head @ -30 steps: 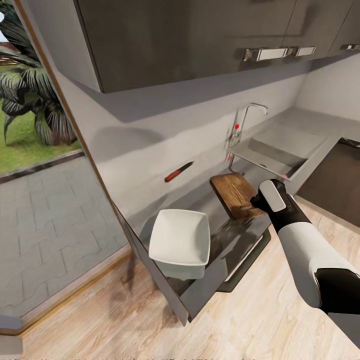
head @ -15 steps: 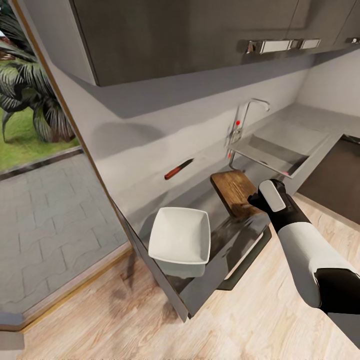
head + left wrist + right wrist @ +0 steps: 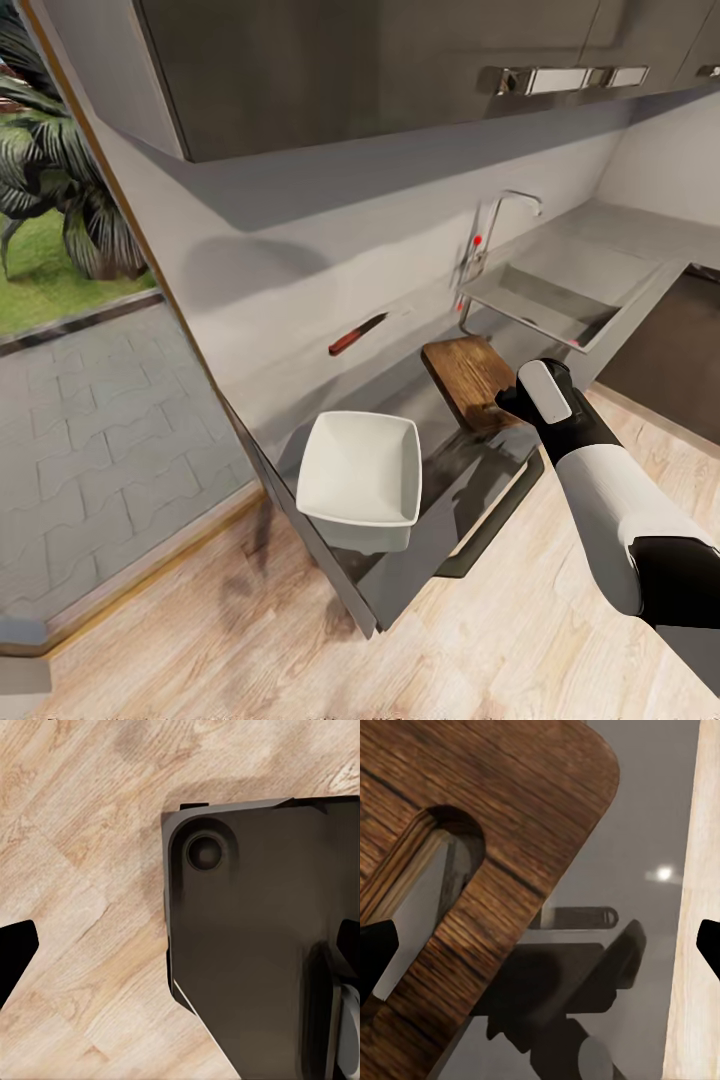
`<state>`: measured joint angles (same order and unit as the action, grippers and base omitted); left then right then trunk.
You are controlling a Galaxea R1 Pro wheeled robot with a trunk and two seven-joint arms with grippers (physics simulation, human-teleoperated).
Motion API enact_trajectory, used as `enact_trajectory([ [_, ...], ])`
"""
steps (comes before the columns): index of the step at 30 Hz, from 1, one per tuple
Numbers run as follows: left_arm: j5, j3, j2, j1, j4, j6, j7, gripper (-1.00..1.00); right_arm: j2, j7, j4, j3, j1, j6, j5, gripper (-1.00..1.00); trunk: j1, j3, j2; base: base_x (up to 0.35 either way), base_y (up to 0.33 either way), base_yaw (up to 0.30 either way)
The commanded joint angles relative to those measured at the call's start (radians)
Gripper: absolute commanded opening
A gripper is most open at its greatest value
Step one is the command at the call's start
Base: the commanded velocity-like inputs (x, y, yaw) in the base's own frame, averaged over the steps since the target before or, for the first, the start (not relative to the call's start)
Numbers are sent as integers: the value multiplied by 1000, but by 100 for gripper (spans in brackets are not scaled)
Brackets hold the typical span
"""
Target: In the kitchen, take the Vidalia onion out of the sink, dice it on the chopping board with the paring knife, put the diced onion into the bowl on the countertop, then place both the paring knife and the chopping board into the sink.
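Lying flat near the front edge of the smooth grey reflective steel countertop (image 3: 470, 470), the rectangular brown wooden chopping board (image 3: 468, 380) with its slotted handle hole (image 3: 431, 881), and at its near corner the right gripper (image 3: 505, 402), fingers spread wide with dark tips at either side in the right wrist view. Beside the board toward the countertop's end, the shallow white squarish bowl (image 3: 362, 470); against the wall behind, the small red-handled paring knife (image 3: 357, 334); beyond the board, the grey steel sink (image 3: 545, 295) with chrome tap (image 3: 500, 215). Over pale wooden floor (image 3: 82, 870) and the robot's dark base (image 3: 255, 945), the left gripper (image 3: 184, 956), also spread wide.
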<state>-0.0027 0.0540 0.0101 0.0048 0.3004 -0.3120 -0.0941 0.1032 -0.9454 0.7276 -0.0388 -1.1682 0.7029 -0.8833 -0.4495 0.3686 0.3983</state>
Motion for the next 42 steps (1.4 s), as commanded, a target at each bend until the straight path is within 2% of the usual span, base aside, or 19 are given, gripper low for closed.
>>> enact_trajectory([
  [1,0,6,0,0,2,-1,-7,100,1,-7,1,-4,-1,6,-6,100,-1,3,2,0,0,0],
  [10,0,6,1,1,2,-1,-7,100,0,-7,1,-4,-1,4,-6,100,-1,14,2,0,0,0],
  [42,0,6,0,1,2,-1,-7,100,0,-7,1,-4,-1,3,-6,100,-1,18,2,0,0,0],
])
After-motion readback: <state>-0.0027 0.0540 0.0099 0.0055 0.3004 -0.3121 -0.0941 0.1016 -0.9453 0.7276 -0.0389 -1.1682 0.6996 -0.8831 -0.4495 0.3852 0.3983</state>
